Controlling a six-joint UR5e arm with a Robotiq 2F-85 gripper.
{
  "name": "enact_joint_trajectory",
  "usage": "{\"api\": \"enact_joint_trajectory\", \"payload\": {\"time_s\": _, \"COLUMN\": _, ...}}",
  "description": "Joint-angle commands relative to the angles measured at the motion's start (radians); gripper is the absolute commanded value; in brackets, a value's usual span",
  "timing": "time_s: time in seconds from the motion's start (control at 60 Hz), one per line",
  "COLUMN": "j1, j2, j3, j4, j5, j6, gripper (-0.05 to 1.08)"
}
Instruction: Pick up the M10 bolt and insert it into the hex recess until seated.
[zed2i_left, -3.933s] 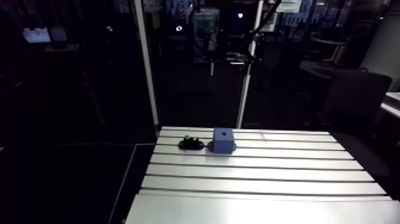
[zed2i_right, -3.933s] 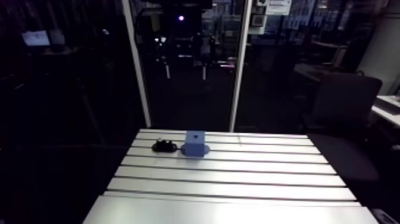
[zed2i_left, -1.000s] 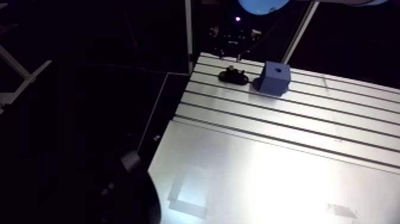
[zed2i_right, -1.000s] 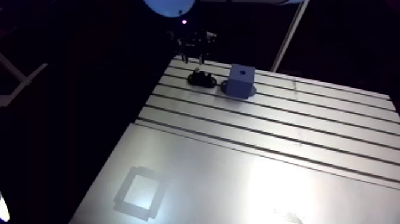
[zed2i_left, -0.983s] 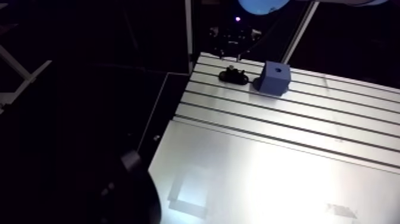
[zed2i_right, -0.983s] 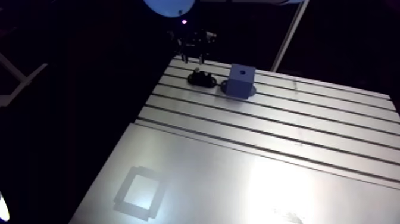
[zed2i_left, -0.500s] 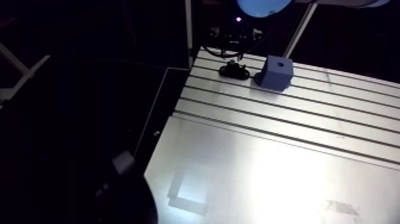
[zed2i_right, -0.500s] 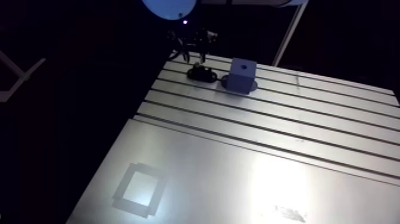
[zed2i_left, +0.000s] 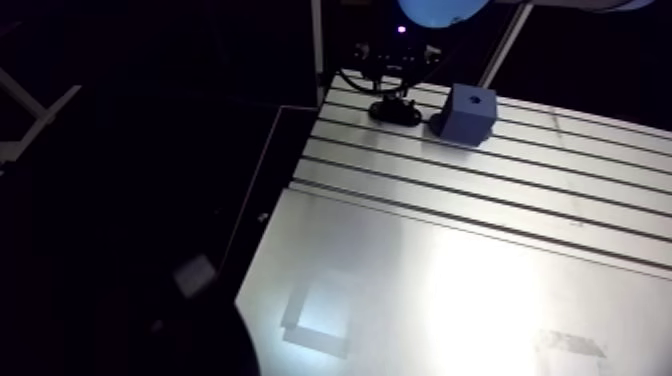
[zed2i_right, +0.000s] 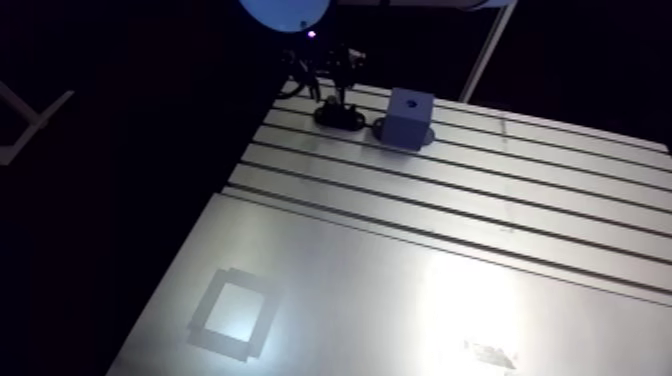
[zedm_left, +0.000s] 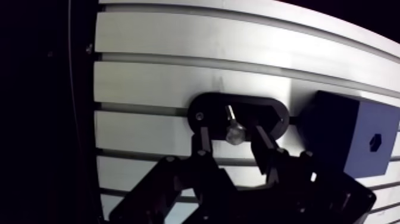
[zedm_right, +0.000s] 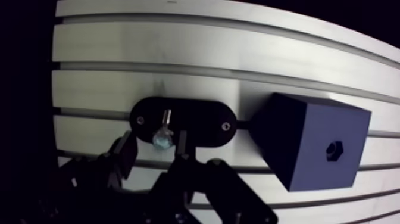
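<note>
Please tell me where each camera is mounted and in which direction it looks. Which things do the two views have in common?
Arm view: on the arm's upper link, looking down across the slotted table toward its far edge; shows a light-blue joint cap and the gripper, small.
Wrist view: on the wrist, looking down past the gripper; its open fingers flank the bolt on the black holder.
Shared: table, black holder, blue block, gripper.
</note>
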Motion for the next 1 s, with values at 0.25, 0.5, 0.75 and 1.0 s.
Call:
{"api": "enact_joint_trajectory", "payload": {"time_s": 0.25, "j1": 0.0, "j2": 0.01, "j3": -0.002, "j4": -0.013, "j5": -0.001, "j6": 0.0, "gripper": 0.55}}
{"api": "enact_joint_trajectory", "payload": {"time_s": 0.5, "j1": 0.0, "j2": 0.011, "j3": 0.0, "j4": -0.013, "j5": -0.001, "j6": 0.0, "gripper": 0.57}}
{"api": "enact_joint_trajectory", "payload": {"time_s": 0.75, "j1": 0.0, "j2": 0.016, "j3": -0.002, "j4": -0.013, "j5": -0.024, "j6": -0.002, "gripper": 0.59}}
{"api": "enact_joint_trajectory", "payload": {"time_s": 1.0, "j1": 0.0, "j2": 0.016, "j3": -0.003, "j4": -0.013, "j5": -0.026, "j6": -0.002, "gripper": 0.6}}
